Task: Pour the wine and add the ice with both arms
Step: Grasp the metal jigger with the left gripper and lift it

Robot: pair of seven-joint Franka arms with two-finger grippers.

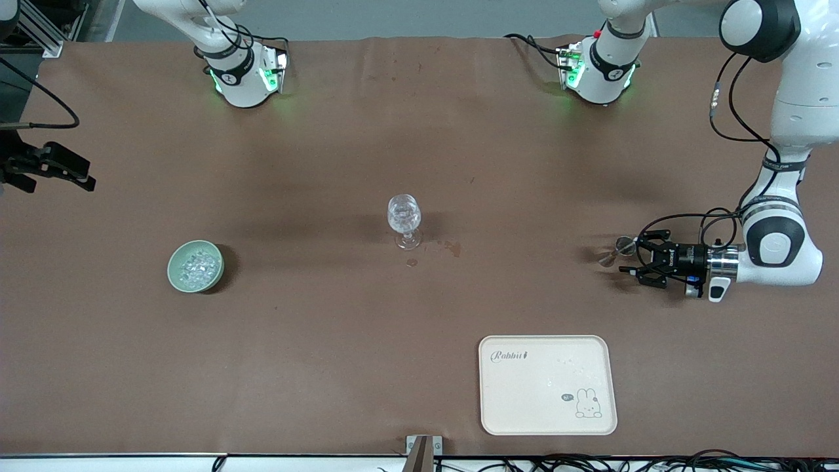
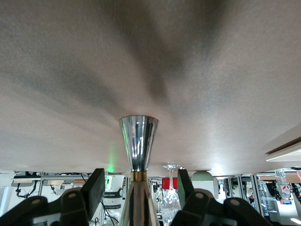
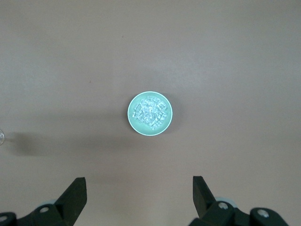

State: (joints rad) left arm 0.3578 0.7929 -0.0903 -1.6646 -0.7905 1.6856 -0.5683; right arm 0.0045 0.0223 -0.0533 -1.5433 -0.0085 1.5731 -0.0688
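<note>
My left gripper (image 1: 624, 262) is closing around the slick metal jigger (image 1: 615, 251) near the table's left-arm edge; my right gripper (image 3: 138, 195) hangs spread above the slippery ice (image 3: 149, 112).

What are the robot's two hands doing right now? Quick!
Left gripper: fingers closing around a shiny metal jigger on the table.
Right gripper: fingers open, holding nothing, high above the green bowl of ice.

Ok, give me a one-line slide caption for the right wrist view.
Right hand, fingers open, hangs high over the green bowl of ice on the brown table.
</note>
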